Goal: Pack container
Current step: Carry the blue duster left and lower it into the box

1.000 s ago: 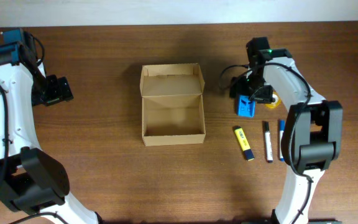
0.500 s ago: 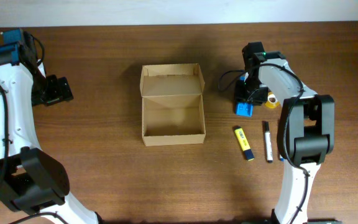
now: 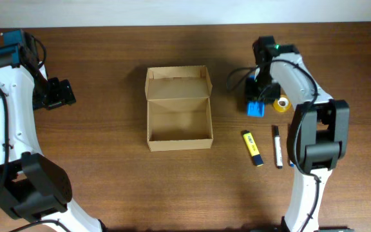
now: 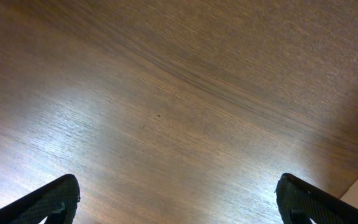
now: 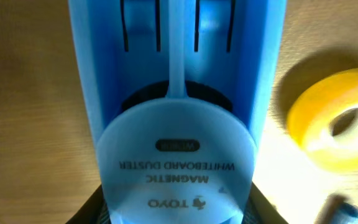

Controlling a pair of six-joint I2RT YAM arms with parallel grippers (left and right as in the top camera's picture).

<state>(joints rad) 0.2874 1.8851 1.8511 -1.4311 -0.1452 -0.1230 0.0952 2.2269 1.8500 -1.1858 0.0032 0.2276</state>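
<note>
The container [image 3: 179, 124], a tan cardboard box with its flap lid folded back, stands open at the table's middle, and its floor is bare. My right gripper [image 3: 258, 96] is right of it, shut on a blue whiteboard duster [image 3: 256, 108]. In the right wrist view the duster [image 5: 176, 93] fills the space between the fingers of the right gripper [image 5: 178, 208], which press on both its sides. My left gripper [image 3: 60, 94] hangs far to the left, open. In the left wrist view it [image 4: 178, 205] has only bare wood between its fingers [image 4: 48, 202].
A yellow tape roll [image 3: 280, 103] lies just right of the duster and shows in the right wrist view too [image 5: 334, 121]. A yellow highlighter [image 3: 252, 147] and a black marker [image 3: 277, 146] lie in front of them, near the right arm's base.
My right gripper has closed from wide open onto the blue duster, and the duster has shifted slightly. The left arm has not moved.
</note>
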